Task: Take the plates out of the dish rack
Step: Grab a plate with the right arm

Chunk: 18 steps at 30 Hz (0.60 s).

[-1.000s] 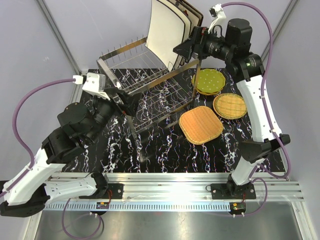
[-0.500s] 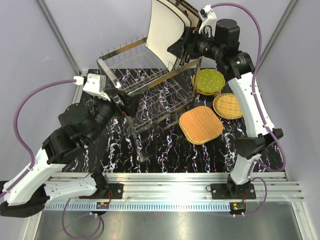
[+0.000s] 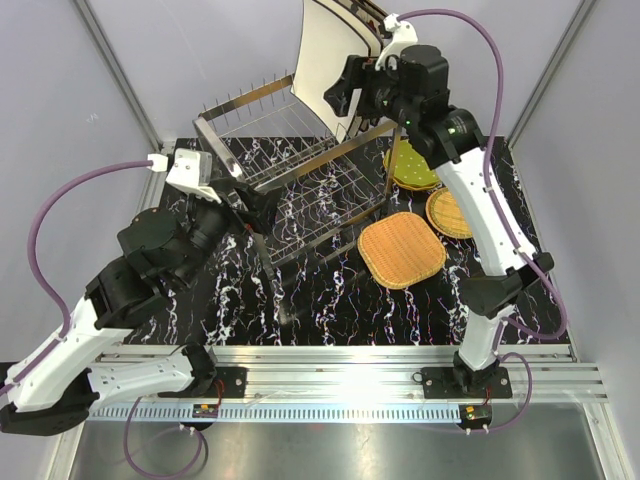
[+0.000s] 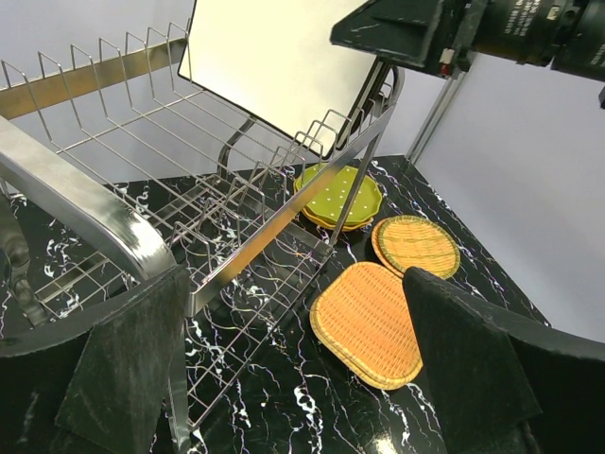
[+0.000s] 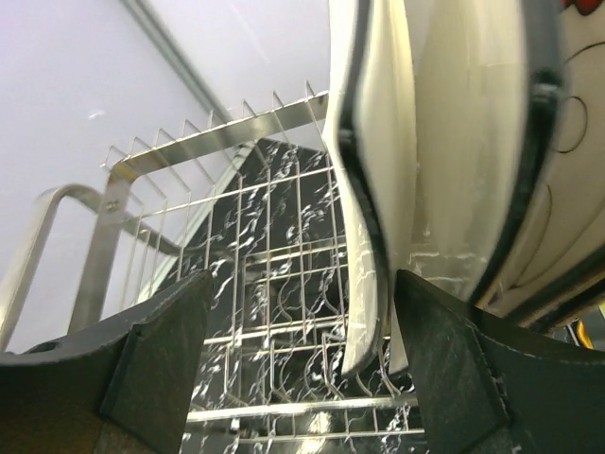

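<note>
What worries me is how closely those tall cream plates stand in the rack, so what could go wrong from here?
1. The right gripper stands open around the front cream plate, with the other plates packed right behind it. Closing could pinch two at once, or lifting one could tip the rest.
2. The left gripper is open at the dish rack frame, not clamped, so the rack may shift as the plate is pulled out.

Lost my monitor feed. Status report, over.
Left gripper open by the rack corner. Right gripper open, straddling the front cream plate edge. Plate leaning in rack, more plates close behind.
</note>
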{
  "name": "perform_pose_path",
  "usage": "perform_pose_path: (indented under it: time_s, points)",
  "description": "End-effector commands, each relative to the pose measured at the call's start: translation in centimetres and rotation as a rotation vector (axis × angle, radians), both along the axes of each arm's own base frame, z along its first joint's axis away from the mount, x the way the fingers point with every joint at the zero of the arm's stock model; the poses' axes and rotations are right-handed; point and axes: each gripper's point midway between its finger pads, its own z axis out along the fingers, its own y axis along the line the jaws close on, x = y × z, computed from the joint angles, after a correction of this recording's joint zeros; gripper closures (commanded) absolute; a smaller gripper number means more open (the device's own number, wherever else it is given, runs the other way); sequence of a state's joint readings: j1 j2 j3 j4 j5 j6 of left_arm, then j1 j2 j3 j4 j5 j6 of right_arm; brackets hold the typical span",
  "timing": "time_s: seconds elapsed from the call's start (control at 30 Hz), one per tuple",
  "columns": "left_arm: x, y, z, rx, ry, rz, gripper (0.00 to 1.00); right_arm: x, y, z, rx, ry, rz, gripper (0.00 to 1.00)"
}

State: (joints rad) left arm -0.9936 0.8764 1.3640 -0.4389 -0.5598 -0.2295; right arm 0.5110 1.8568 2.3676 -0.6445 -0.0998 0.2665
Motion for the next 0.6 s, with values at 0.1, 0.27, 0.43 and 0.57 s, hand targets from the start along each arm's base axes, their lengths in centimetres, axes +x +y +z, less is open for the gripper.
perform_pose_path:
  time_s: [0.1,0.27,0.43,0.57]
  points:
    - [-0.1,0.9,1.5,-0.075,-0.032,0.026,0.01,3.0,-1.0,0.7,-0.033,-0.106,-0.211,0.16]
    - [-0.3,1.3,1.5,-0.086,-0.028,0.033,0.01,3.9,-1.2,1.1,-0.029,-0.176,-0.242,0.24]
    - [-0.3,1.6,1.4,-0.092,-0.024,0.040,0.01,3.9,-1.2,0.1,-0.043,-0.230,-0.238,0.41]
    - [-0.3,1.6,1.2,-0.089,-0.019,0.042,0.01,3.8,-1.4,0.5,-0.028,-0.278,-0.245,0.47]
